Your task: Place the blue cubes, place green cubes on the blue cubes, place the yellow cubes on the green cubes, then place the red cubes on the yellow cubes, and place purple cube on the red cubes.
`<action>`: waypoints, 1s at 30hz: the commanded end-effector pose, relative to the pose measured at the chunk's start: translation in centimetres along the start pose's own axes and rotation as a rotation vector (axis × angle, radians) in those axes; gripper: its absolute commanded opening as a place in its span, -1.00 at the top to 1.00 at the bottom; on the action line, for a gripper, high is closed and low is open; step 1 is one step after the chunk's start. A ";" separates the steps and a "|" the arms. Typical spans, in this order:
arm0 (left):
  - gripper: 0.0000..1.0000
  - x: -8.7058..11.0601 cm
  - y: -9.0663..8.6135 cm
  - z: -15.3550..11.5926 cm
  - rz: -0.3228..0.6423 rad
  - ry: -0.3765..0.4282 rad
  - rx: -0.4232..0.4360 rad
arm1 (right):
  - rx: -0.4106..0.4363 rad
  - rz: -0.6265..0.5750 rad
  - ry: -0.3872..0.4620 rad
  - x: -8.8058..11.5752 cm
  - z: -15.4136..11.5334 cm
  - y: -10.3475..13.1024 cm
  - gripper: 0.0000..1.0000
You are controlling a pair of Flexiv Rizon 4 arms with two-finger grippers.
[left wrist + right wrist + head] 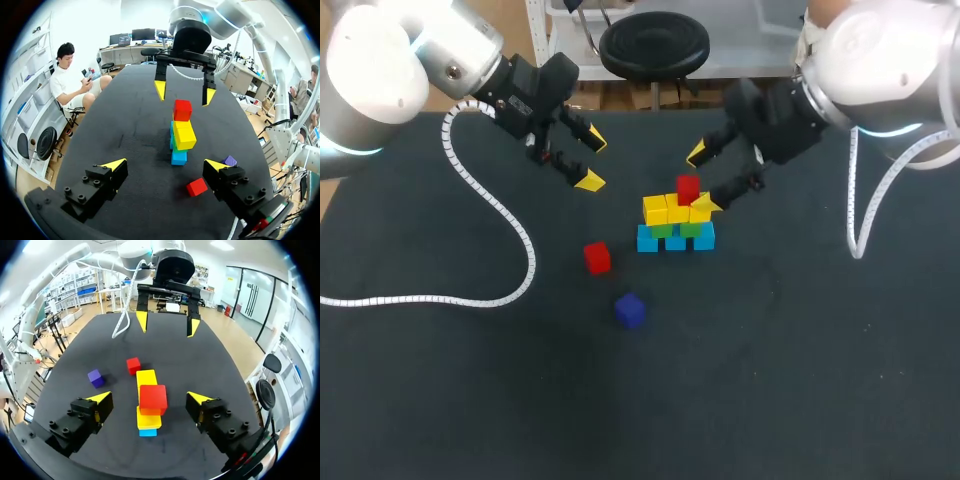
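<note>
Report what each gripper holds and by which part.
Nothing is held. The left gripper hangs open away from the stack; the right gripper is open around the top red cube, with gaps on both sides.

The black table (770, 380) is bearing a row of blue cubes (648, 239), a loose red cube (597, 257), a purple cube (630, 310) and a white coiled cable (528, 262).
</note>
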State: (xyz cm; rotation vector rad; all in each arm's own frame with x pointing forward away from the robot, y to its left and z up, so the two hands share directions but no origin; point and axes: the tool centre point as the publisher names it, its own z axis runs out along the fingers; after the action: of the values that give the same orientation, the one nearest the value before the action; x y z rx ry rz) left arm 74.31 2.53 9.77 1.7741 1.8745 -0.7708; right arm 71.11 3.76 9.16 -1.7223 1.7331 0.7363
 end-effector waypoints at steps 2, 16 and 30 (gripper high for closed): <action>-1.00 -0.1 0.2 0.0 -0.001 0.004 0.005 | 0.018 0.002 -0.027 0.3 -1.2 0.3 -1.00; -1.00 -0.1 0.2 0.0 -0.001 0.004 0.005 | 0.028 0.002 -0.158 1.9 -5.2 1.6 -1.00; -1.00 -0.1 0.2 0.0 -0.001 0.004 0.005 | 0.031 -0.008 -0.173 3.0 -6.5 2.1 -1.00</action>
State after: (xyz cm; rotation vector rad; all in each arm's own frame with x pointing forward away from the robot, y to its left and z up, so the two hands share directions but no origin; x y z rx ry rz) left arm 74.31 2.53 9.77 1.7741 1.8744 -0.7709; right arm 69.27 -2.39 11.39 -1.6037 1.6182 0.8240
